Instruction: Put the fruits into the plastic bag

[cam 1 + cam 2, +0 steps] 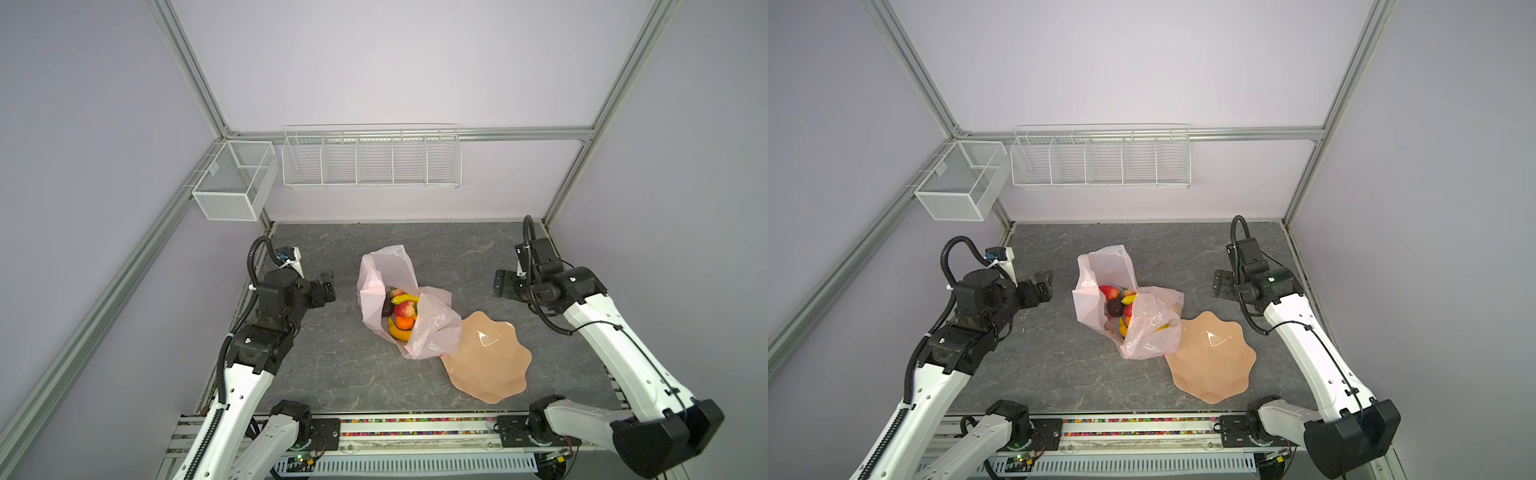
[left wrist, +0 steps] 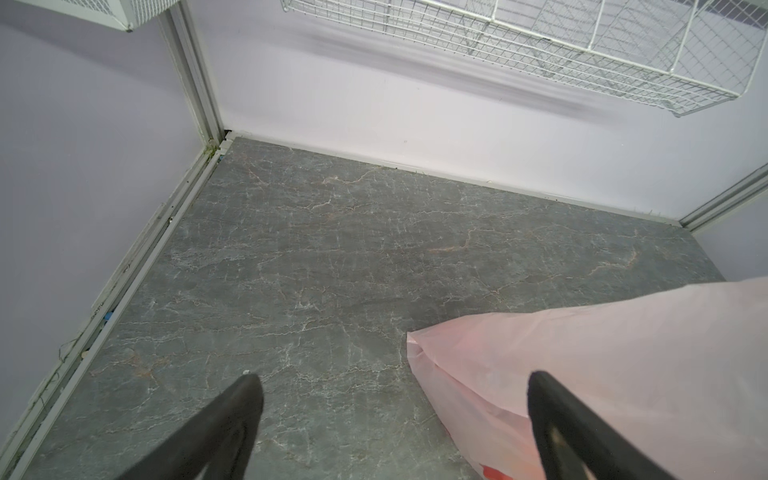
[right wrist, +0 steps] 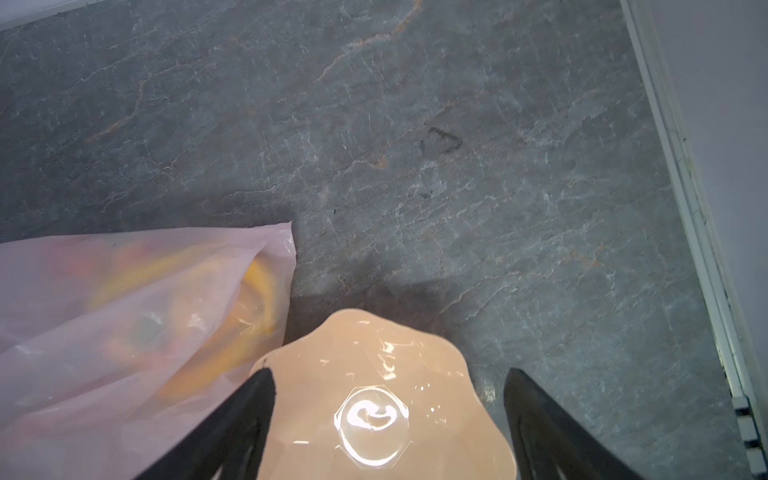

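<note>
The pale-pink plastic bag (image 1: 386, 270) (image 1: 1100, 266) lies in the middle of the grey table with its mouth open upward. Inside it rest the fruits (image 1: 403, 311) (image 1: 1117, 305): yellow bananas, an orange, a red-yellow round one and a dark one. My left gripper (image 1: 328, 286) (image 1: 1044, 284) (image 2: 393, 378) hangs open to the left of the bag (image 2: 602, 340), holding nothing. My right gripper (image 1: 500, 284) (image 1: 1221, 284) (image 3: 388, 372) is open and empty, off to the bag's right. In the right wrist view a banana (image 3: 257, 274) shows through the bag (image 3: 124, 332).
A peach wavy-edged plate (image 1: 486, 361) (image 1: 1208, 361) (image 3: 374, 357) lies empty at the bag's front right, touching it. A white mesh basket (image 1: 232, 183) and a white wire rack (image 1: 370, 158) hang on the walls at the back. Frame posts stand at the table's corners.
</note>
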`<move>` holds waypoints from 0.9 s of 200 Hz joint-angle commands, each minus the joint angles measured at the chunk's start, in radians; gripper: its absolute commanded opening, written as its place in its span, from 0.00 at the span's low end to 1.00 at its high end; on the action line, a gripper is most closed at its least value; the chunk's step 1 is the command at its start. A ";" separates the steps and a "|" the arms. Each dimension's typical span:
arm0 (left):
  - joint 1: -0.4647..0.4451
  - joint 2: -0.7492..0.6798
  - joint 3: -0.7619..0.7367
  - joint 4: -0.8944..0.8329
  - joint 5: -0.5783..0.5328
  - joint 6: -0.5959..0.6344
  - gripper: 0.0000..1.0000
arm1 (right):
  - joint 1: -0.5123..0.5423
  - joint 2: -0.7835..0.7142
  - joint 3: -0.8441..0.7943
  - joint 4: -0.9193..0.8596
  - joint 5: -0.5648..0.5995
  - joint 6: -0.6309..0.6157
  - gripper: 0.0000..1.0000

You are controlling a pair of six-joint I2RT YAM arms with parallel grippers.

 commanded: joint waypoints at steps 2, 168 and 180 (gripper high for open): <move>0.015 0.023 -0.020 0.100 -0.037 -0.031 0.99 | -0.013 -0.076 -0.090 0.248 0.103 -0.105 0.89; 0.284 0.181 -0.662 1.101 -0.020 0.194 0.99 | -0.120 -0.091 -0.802 1.328 0.138 -0.320 0.89; 0.284 0.259 -0.677 1.200 -0.019 0.173 0.99 | -0.120 -0.059 -0.810 1.408 0.138 -0.354 0.89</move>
